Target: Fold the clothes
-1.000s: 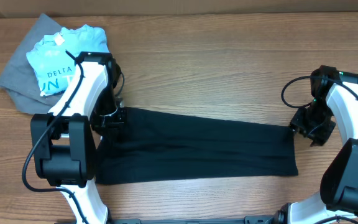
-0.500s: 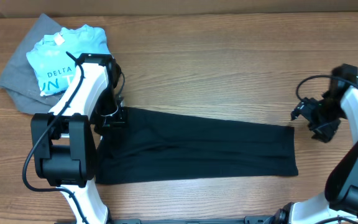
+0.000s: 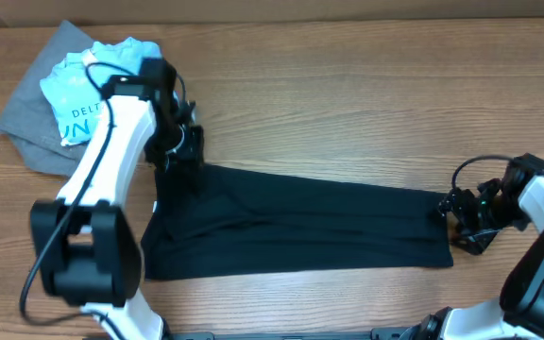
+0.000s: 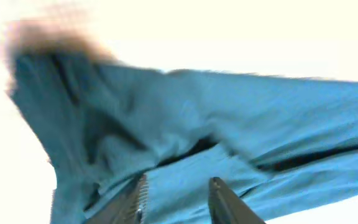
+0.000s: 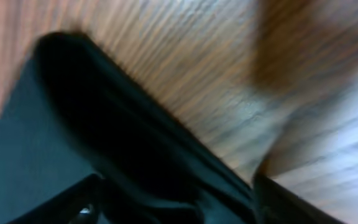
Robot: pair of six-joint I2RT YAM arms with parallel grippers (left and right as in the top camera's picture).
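The black T-shirt [image 3: 300,227] lies folded into a long strip across the wooden table [image 3: 348,94]. My left gripper [image 3: 179,161] hangs over the strip's far left corner. In the left wrist view its fingers [image 4: 138,199] stand apart above the cloth [image 4: 229,112], which looks bluish in the washed-out picture, and nothing is pinched between them. My right gripper [image 3: 453,215] sits at the strip's right end. In the right wrist view this gripper [image 5: 179,208] is open wide, and the shirt's folded edge [image 5: 42,124] runs in between its fingers.
A light blue T-shirt with dark lettering [image 3: 93,90] lies on a grey garment [image 3: 31,132] at the far left corner, just behind my left arm. Both arm bases stand at the near edge.
My left gripper has risen and shifted towards the far right, and its fingers have parted. My right gripper swung out to the right, then came nearer and down to the shirt's right end.
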